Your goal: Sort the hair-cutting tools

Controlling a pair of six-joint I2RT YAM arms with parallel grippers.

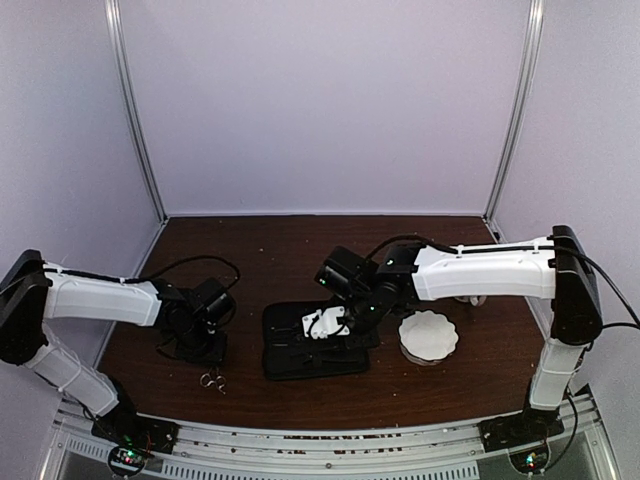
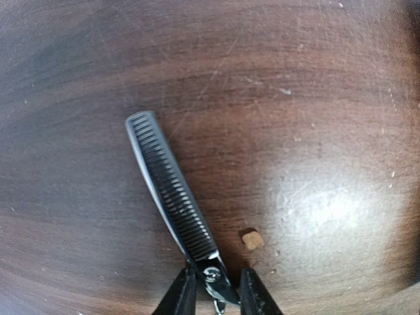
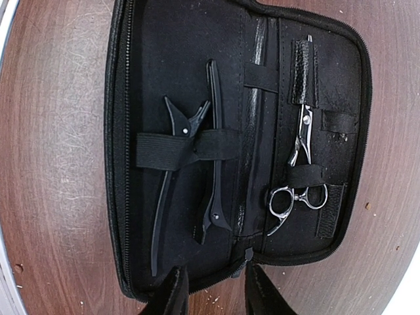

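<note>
Silver thinning scissors (image 2: 172, 190) with a toothed blade lie flat on the brown table; their rings (image 1: 212, 381) show just in front of the left arm. My left gripper (image 2: 215, 296) straddles them at the pivot. Its left finger touches the blade and a sliver of gap shows at the right finger. The black zip case (image 3: 131, 98) lies open, with a second pair of silver scissors (image 3: 304, 131) strapped in its back half. Two black clips (image 3: 161, 216) (image 3: 212, 105) sit under an elastic band in its front half. My right gripper (image 3: 216, 295) hovers open over the case's right edge, holding nothing.
A white scalloped bowl (image 1: 428, 335) stands on the table right of the case (image 1: 300, 362). A small tan crumb (image 2: 252, 240) lies beside the thinning scissors. White walls enclose the table at the back and on both sides.
</note>
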